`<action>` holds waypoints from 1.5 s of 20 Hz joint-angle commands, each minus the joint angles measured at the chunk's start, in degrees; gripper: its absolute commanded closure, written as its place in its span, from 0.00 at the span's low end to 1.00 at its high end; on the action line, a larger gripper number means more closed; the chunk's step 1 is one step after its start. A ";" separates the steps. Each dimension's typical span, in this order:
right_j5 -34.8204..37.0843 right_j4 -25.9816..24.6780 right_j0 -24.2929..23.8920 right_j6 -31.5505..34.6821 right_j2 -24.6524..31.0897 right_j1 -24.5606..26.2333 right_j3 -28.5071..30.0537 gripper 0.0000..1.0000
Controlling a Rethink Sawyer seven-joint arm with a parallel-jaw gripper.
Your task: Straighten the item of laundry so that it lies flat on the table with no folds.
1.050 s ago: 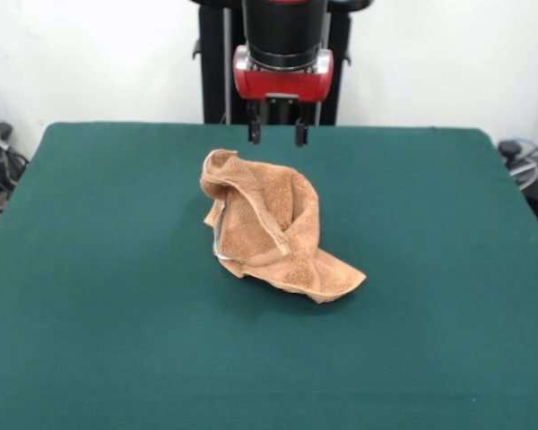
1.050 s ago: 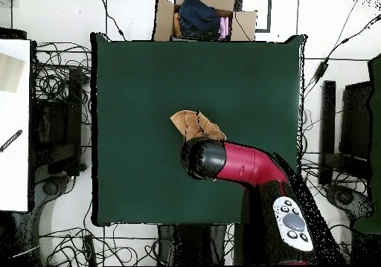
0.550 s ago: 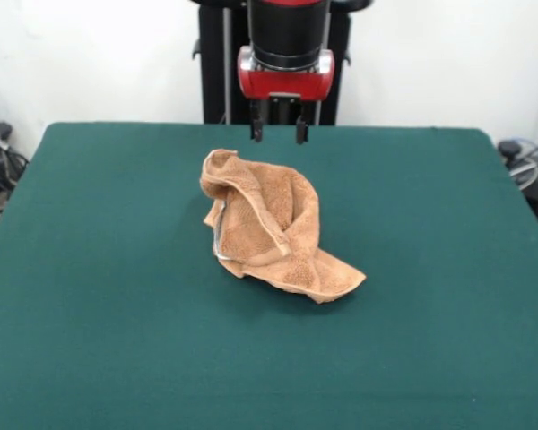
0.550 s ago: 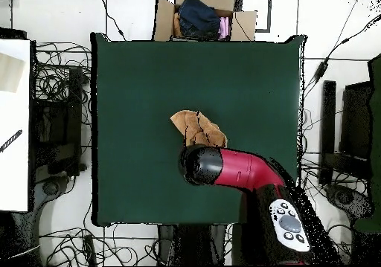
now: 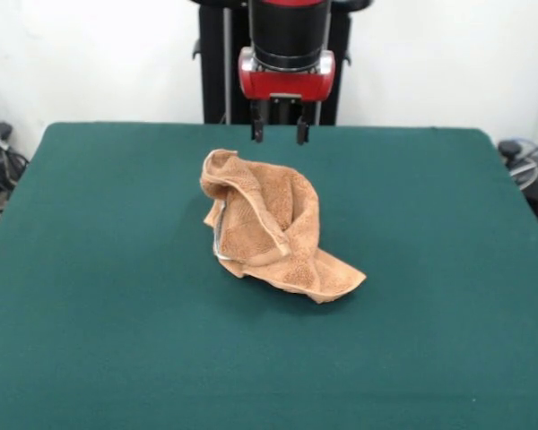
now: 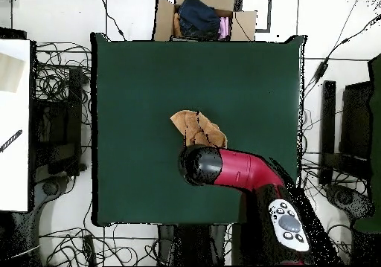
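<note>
Well clear of table point(image 5: 90, 358) edges, crumpled towel point(image 5: 273, 233), tool point(image 5: 277, 134) spread above

Bright, even light; soft shadow beside the towel point(image 5: 273, 228), sharp focus

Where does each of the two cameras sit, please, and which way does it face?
Front view: across the table from the robot, looking down at it at a slant; the crumpled towel lies mid-table, and the red and black arm's end effector hangs open behind it.
Overhead view: above the table, looking straight down; the red arm reaches in from the bottom and hides part of the towel.
Shared: both show the towel, the table and the arm, turned half round between views.
</note>
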 commanded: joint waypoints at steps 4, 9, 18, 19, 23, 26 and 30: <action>-1.60 -1.55 -0.88 1.59 5.83 1.13 2.31 0.00; 0.82 -1.19 -3.21 -0.75 6.92 0.26 2.25 0.00; 2.62 -2.14 -6.84 -2.90 8.87 -0.28 2.38 0.00; 2.61 -2.31 -7.18 -3.05 9.00 -0.44 2.58 0.00; 3.01 -2.75 -8.47 -3.56 9.72 -0.58 2.86 0.00; 3.31 -3.02 -9.17 -3.71 10.12 -0.87 3.09 0.00; 3.86 -3.13 -10.16 -4.38 10.58 -1.19 3.19 0.00</action>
